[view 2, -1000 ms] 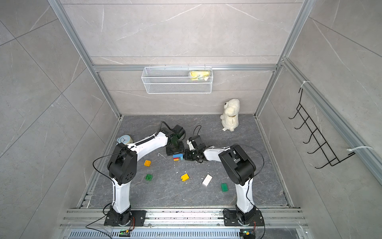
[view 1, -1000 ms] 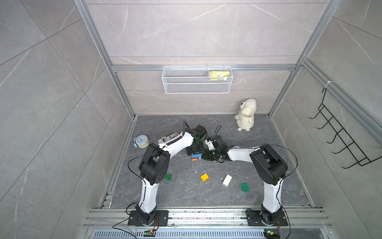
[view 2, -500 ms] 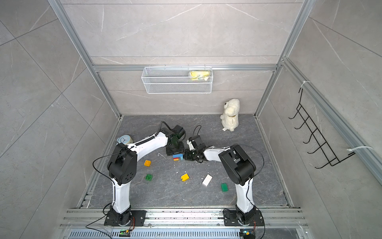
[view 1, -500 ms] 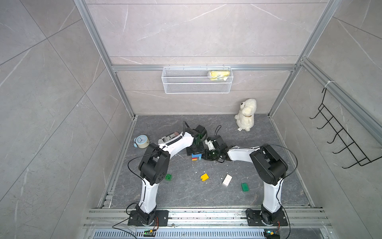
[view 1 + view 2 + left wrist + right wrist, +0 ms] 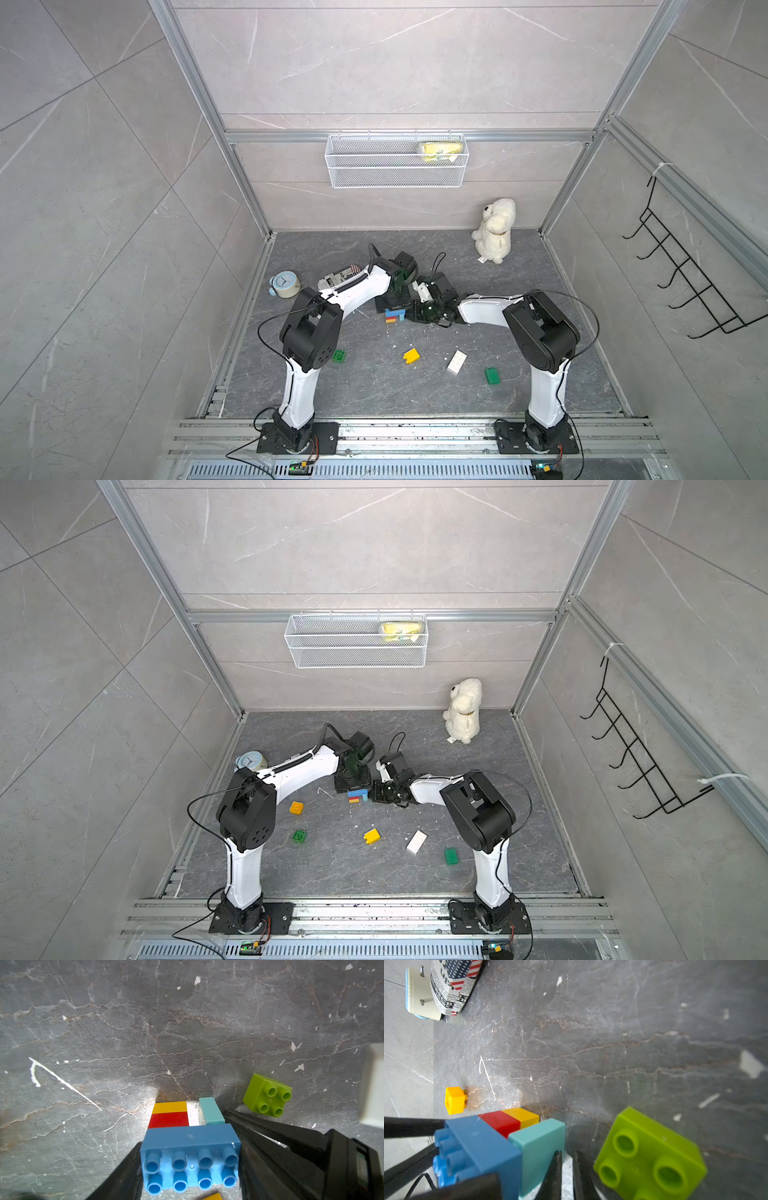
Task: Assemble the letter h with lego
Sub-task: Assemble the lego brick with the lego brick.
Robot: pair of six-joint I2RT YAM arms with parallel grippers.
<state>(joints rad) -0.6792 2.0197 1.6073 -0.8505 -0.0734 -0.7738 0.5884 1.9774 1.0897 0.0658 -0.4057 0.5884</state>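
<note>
Studs of a glossy blue oblong plastic brick (image 5: 190, 1159), eight in two rows, face the left wrist camera. The left fingers (image 5: 124, 1174) press on its two short ends, gripping it above the dark, veined, scratched stone-look surface (image 5: 187, 1032).

Flush against the blue brick's stud-free face sit a smooth red square brick (image 5: 168, 1119) capped by an orange-yellow one (image 5: 170, 1107). Across a small gap from them sits a pale teal brick (image 5: 211, 1110).

The right fingers (image 5: 554, 1180) are closed on nothing, their thin black tips just beside the teal brick. A lime square brick (image 5: 650, 1159) with four hollow studs lies near the blue brick, beyond the right fingers.

Well apart from the blue brick, toward the arm bases, several bricks lie scattered:
- a yellow brick (image 5: 371, 836)
- a white oblong brick (image 5: 417, 842)
- a flat dark green brick (image 5: 451, 856)
- a green square brick (image 5: 299, 836)
- an orange square brick (image 5: 296, 808)
</note>
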